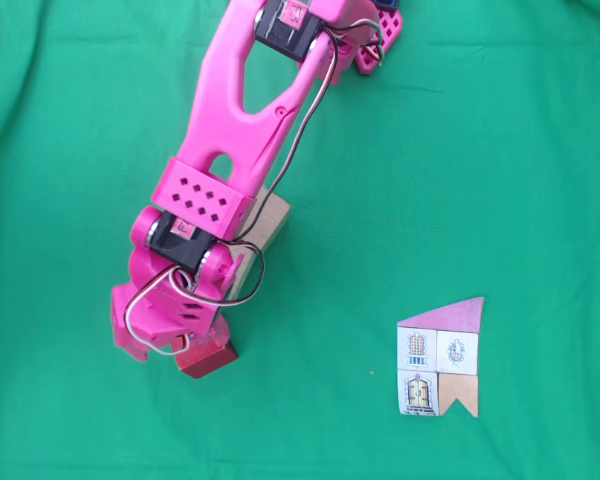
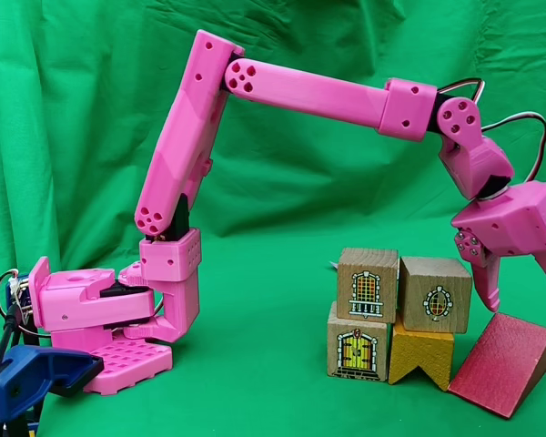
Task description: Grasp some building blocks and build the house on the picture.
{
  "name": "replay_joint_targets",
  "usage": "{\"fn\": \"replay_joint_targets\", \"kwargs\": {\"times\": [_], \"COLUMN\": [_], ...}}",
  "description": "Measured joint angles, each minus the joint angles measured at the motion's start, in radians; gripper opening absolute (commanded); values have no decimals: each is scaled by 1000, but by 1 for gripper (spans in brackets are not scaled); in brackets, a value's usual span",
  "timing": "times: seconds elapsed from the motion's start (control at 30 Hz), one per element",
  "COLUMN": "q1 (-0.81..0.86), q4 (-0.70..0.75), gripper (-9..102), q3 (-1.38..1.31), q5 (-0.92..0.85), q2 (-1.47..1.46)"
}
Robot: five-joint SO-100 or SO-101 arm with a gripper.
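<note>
In a fixed view from the side, the building blocks stand as a small wall: a window cube (image 2: 367, 284) and a second cube (image 2: 435, 293) rest on a door cube (image 2: 356, 347) and a yellow notched block (image 2: 420, 356). A dark-red wedge block (image 2: 502, 364) leans on the cloth just right of them. My pink gripper (image 2: 523, 299) hangs open right over the wedge, one fingertip (image 2: 490, 293) beside the upper right cube. From above, the gripper (image 1: 183, 350) covers most of the stack, with the red block (image 1: 206, 359) showing below it. The picture (image 1: 440, 356) of the house lies flat at the lower right.
Green cloth (image 1: 480, 150) covers the table and hangs behind as a backdrop. The arm's pink base (image 2: 100, 319) sits at the left in the side view, with a blue clamp (image 2: 32, 373) in front of it. Open cloth lies between base and blocks.
</note>
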Motion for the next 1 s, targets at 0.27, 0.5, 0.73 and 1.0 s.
{"fn": "replay_joint_targets", "kwargs": {"times": [0.27, 0.5, 0.73, 1.0], "q1": [0, 2, 2, -2], "q4": [-2, -3, -3, -8], "gripper": [37, 37, 36, 36], "q3": [40, 94, 95, 52], "q5": [0, 0, 0, 2], "q2": [6, 38, 38, -44]}}
